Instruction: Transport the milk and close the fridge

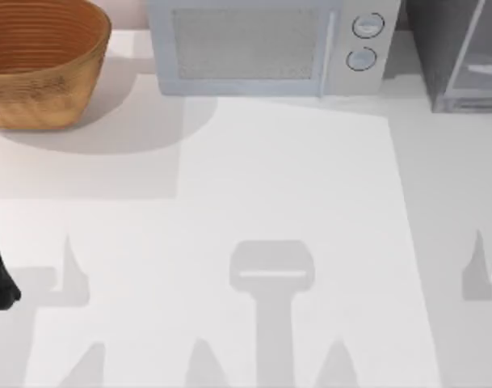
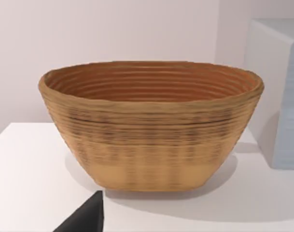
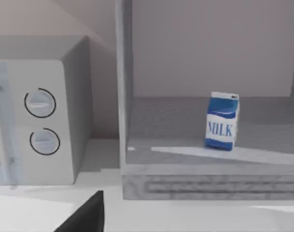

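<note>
Where fridge [image 3: 195, 183] stands open, milk [image 3: 222, 121] upright inside (near front edge).

Basket [image 1: 39, 65], microwave [image 1: 266, 47], fridge [image 1: 460, 56], white table [image 1: 270, 186]

Basket [image 2: 151, 125]: tan woven wall with darker brown banding, orange-brown ribbed interior; milk [image 3: 222, 121]: blue carton, white band bearing blue "MILK" lettering; fridge [image 3: 209, 186]: grey speckled base, pale frame; microwave [image 1: 266, 44]: light grey, two round knobs ringed in dark line; table [image 1: 294, 186]: white, crossed by grey shadows.
</note>
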